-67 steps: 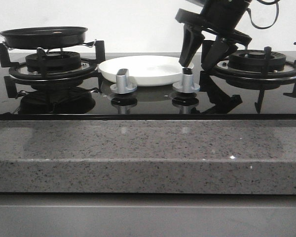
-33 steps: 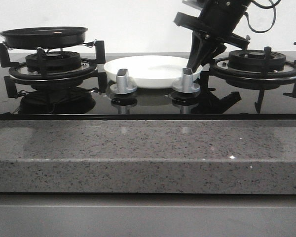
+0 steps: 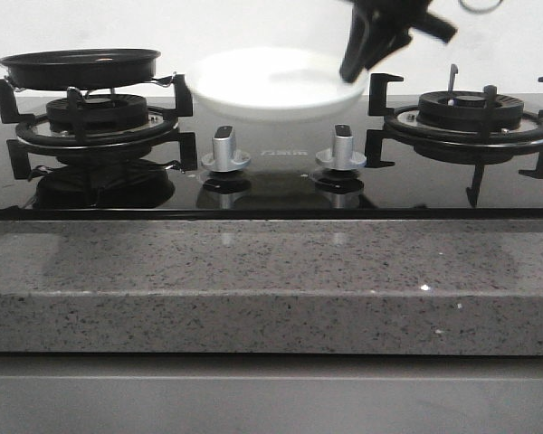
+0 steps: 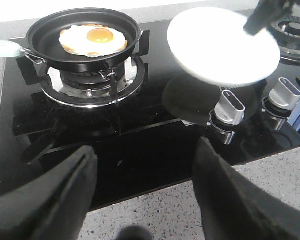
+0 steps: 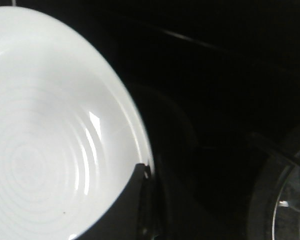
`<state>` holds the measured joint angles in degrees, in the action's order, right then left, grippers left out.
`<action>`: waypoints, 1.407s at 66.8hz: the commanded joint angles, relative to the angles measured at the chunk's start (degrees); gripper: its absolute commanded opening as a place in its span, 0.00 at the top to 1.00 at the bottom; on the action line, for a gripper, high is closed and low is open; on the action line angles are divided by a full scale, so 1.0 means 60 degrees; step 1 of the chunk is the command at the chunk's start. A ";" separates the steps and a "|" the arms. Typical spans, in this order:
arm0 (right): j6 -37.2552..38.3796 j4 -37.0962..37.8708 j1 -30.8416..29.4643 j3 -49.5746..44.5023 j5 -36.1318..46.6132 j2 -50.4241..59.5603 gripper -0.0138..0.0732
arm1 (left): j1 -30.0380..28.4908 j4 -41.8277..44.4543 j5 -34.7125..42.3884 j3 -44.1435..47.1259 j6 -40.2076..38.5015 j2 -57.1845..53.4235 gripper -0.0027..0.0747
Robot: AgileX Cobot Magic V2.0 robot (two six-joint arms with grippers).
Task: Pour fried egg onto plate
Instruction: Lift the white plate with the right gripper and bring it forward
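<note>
Fried egg (image 4: pixel 93 40) lies flat in black pan (image 4: pixel 84 37) on the left burner (image 4: pixel 92 82), untouched. Plate (image 3: pixel 276 83) is airborne above the knobs (image 3: pixel 225 150), rim pinched by right hand (image 3: pixel 360 56). Left hand (image 4: pixel 145 170) spread, empty, near the tabletop edge. Step judged: positioning plate. Next: left hand takes the pan handle, tips egg out.

In the front view the right tool (image 3: pixel 360 56) is cut off by the top edge, the plate (image 3: pixel 271 86) looks motion-blurred, and the pan (image 3: pixel 80 67) wall hides the fried egg (image 4: pixel 93 39) completely.
</note>
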<state>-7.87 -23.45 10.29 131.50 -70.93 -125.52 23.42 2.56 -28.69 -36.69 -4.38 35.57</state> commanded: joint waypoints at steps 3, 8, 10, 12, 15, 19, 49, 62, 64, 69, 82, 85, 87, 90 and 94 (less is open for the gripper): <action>-0.0012 -0.0352 -0.0022 0.0461 -0.0130 0.1536 0.92 | 0.0058 0.0022 0.0506 -0.0242 -0.0022 0.0040 0.41; -0.0012 -0.0352 0.0020 0.0349 -0.0385 0.2059 0.92 | 0.0058 0.0022 0.0505 -0.0242 -0.0022 0.0040 0.41; -0.0012 -0.0352 0.0055 0.0274 -0.0426 0.2274 0.92 | 0.0058 0.0022 0.0505 -0.0242 -0.0022 0.0040 0.41; -0.0012 -0.0352 0.0097 0.0101 -0.0444 0.2494 0.92 | 0.0058 0.0022 0.0505 -0.0242 -0.0022 0.0040 0.41; -0.0012 -0.0340 0.0201 -0.0208 -0.0416 0.2906 0.92 | 0.0058 0.0022 0.0505 -0.0242 -0.0022 0.0040 0.41; -0.0012 -0.0265 0.0351 -0.0756 -0.0267 0.3322 0.92 | 0.0058 0.0062 0.0505 -0.0242 -0.0022 0.0040 0.41; -0.0012 -0.0203 0.0951 -0.6671 0.2284 0.6620 0.92 | 0.0058 0.0118 0.0505 -0.0242 -0.0022 0.0040 0.41; -0.0012 -0.0203 0.0951 -0.8231 0.3228 0.6671 0.92 | 0.0058 0.0118 0.0505 -0.0242 -0.0022 0.0040 0.41; -0.0012 -0.0203 0.0951 -0.8379 0.3354 0.6643 0.92 | 0.0058 0.0118 0.0505 -0.0242 -0.0022 0.0040 0.41; -0.0012 -0.0265 0.0951 -0.8713 0.3710 0.6563 0.92 | 0.0058 0.0118 0.0523 -0.0242 -0.0022 0.0040 0.41; -0.0012 -0.0279 0.0951 -0.8854 0.3983 0.6096 0.92 | 0.0058 0.0118 0.0523 -0.0242 -0.0022 0.0040 0.41; -0.0012 -0.0279 0.0951 -0.8854 0.4009 0.5958 0.92 | 0.0058 0.0118 0.0523 -0.0242 -0.0022 0.0040 0.41; -0.0012 -0.0279 0.0951 -0.8854 0.4055 0.5885 0.92 | 0.0058 0.0118 0.0523 -0.0242 -0.0022 0.0040 0.41; -0.0012 -0.0279 0.0951 -0.8854 0.4076 0.5777 0.92 | 0.0058 0.0118 0.0523 -0.0242 -0.0022 0.0040 0.41; -0.0012 -0.0279 0.0942 -0.8854 0.4098 0.5696 0.92 | 0.0058 0.0118 0.0523 -0.0242 -0.0022 0.0040 0.41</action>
<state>-7.87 -23.21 16.02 77.12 -49.10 -92.97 23.42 3.17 -29.47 -36.69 -4.38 35.57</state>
